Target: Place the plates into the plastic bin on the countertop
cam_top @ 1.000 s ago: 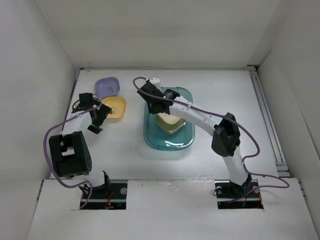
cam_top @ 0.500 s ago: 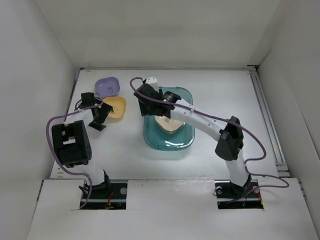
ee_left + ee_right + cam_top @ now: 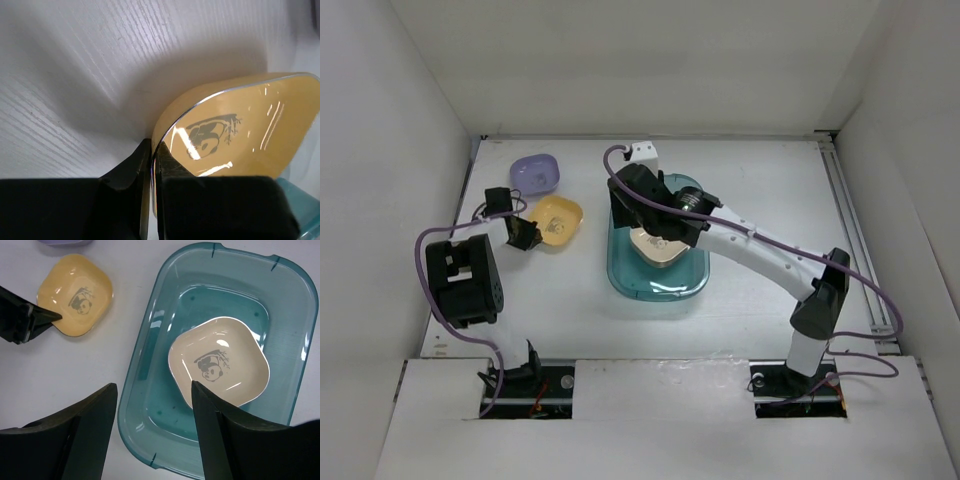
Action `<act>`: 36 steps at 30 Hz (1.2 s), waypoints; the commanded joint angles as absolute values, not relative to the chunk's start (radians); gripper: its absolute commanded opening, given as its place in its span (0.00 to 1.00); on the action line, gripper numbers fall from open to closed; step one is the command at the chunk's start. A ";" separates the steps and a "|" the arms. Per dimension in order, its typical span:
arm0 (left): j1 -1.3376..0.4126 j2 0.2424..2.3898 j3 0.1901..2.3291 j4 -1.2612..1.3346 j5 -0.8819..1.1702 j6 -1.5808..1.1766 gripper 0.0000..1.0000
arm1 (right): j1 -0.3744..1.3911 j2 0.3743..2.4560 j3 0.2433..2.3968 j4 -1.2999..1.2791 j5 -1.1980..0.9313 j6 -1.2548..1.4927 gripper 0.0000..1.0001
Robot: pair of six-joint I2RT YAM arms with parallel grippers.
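Note:
The orange-yellow plate (image 3: 557,220) with a panda print lies on the white countertop (image 3: 550,300) left of the teal plastic bin (image 3: 657,281). My left gripper (image 3: 527,236) is shut on that plate's near-left rim (image 3: 165,131), one finger inside and one outside. A purple plate (image 3: 535,172) sits behind it, apart. A cream plate (image 3: 219,361) with a panda print lies flat inside the bin (image 3: 150,395). My right gripper (image 3: 154,390) hangs open above the bin's left wall with nothing between its fingers; the orange-yellow plate (image 3: 75,294) shows at the upper left of that view.
White walls enclose the countertop on the left, back and right. A rail (image 3: 857,240) runs along the right edge. The right arm (image 3: 760,250) stretches diagonally over the bin's right side.
My left gripper moved in and shut on the orange-yellow plate's rim, shifting the plate slightly right. My right gripper opened, left the cream plate in the bin and rose up.

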State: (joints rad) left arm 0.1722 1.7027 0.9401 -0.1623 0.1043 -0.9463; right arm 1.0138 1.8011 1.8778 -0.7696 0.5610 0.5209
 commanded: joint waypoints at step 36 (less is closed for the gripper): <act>-0.627 1.551 1.187 -0.305 -0.060 -1.135 0.09 | 0.537 1.046 1.362 -0.729 0.508 0.470 0.72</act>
State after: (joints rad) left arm -0.6067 1.5467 1.1942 -0.3836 -0.0757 -1.0988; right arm 0.5667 1.0512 1.3838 -0.7486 0.5522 0.5140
